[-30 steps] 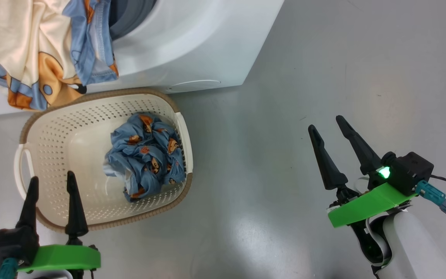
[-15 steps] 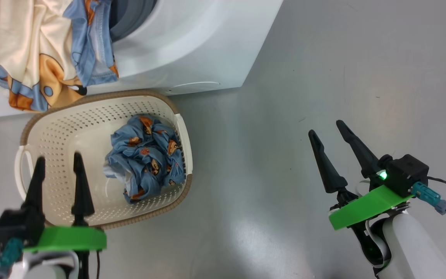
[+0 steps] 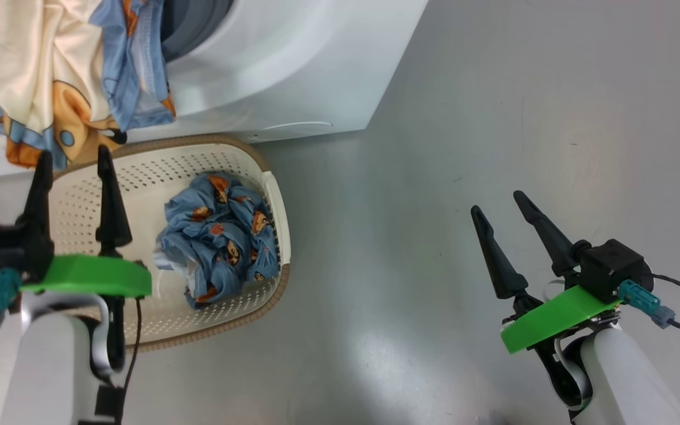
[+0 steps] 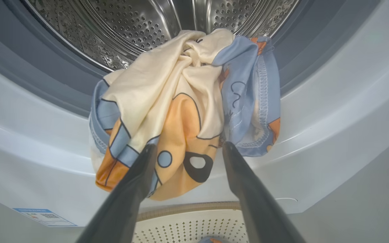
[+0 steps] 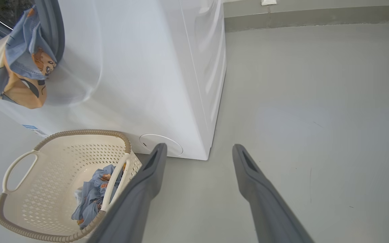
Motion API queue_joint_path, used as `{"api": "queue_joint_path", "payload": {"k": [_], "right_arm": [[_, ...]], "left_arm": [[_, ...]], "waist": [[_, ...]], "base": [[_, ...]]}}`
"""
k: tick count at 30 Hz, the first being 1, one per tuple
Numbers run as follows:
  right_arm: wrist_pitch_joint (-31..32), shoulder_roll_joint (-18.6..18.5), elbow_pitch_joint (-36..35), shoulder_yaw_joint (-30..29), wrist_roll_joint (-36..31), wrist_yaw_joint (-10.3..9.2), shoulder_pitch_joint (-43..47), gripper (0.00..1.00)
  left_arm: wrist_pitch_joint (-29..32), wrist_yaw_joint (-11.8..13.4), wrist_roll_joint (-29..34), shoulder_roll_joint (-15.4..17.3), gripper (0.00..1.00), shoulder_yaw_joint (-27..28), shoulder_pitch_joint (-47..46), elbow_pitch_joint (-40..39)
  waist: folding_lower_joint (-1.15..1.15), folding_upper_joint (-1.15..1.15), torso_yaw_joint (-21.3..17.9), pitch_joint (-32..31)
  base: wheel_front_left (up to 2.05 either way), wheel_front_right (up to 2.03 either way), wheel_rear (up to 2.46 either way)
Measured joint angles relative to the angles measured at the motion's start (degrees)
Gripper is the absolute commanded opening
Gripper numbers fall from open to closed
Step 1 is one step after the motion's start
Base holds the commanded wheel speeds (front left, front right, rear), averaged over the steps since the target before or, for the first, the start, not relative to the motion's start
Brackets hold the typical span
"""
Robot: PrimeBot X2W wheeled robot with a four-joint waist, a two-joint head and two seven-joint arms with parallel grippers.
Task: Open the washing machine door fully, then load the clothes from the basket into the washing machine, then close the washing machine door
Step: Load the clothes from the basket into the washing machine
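Shows the left gripper [image 3: 74,152] spread wide and empty, above the back rim of the small cream perforated plastic basket [image 3: 222,143], fingers aimed at a cream, orange and blue printed garment [image 4: 181,101] draped out of the big white front-loading washing machine [image 3: 281,71]; cannot tell whether tips touch cloth; finds a crumpled blue bundle with orange figures [image 3: 216,236] inside the basket; has the right gripper [image 3: 496,202] likewise wide, empty, over bare grey floor [image 3: 493,88].

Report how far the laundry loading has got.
Done: the washer stands open, drum exposed. In hand: a cream garment hangs over the lip, half in; the open left gripper points at it. Left: push it in, move the blue clothes from the basket, close the door. Right gripper open, empty.
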Motion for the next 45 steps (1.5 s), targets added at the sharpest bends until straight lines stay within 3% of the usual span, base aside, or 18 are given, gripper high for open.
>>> {"api": "queue_joint_path", "payload": {"k": [22, 23, 25, 31, 37, 45], "right_arm": [[0.00, 1.49, 0.38, -0.09, 0.80, 0.00, -0.10, 1.00], [0.00, 1.53, 0.53, -0.09, 1.14, 0.00, -0.11, 1.00], [0.00, 1.56, 0.85, -0.08, 1.24, 0.00, -0.11, 1.00], [0.00, 1.75, 1.46, -0.01, 2.13, 0.00, -0.11, 1.00], [0.00, 1.80, 1.56, 0.21, 2.20, 0.00, -0.09, 1.00], [0.00, 1.81, 1.81, 1.34, 2.67, 0.00, -0.08, 1.00]], "left_arm": [[2.22, -0.52, -2.34, 2.55, 1.00, 1.59, -15.74, 16.11], [2.53, -1.05, -3.07, 2.54, 0.55, 1.76, -16.45, 16.79], [2.68, -1.68, -3.54, 2.67, 0.00, 1.53, -17.58, 17.75], [1.99, -3.04, -3.85, 2.50, 0.00, 0.35, -17.69, 18.42], [1.00, -6.03, -4.67, 1.26, 0.00, -1.87, -17.57, 14.74], [2.33, -7.06, -6.48, 1.37, 0.00, -3.75, -18.41, 11.57]], "waist": [[0.00, 0.00, -2.70, 3.55], [0.00, 0.00, -2.78, 3.61], [0.00, 0.00, -2.85, 3.63], [0.00, 0.00, -2.50, 2.90], [0.00, 0.00, -1.65, 1.52], [0.00, 0.00, -1.12, 0.16]], "base": [[0.00, 0.00, 0.00], [0.00, 0.00, 0.00], [0.00, 0.00, 0.00], [0.00, 0.00, 0.00], [0.00, 0.00, 0.00], [0.00, 0.00, 0.00]]}}
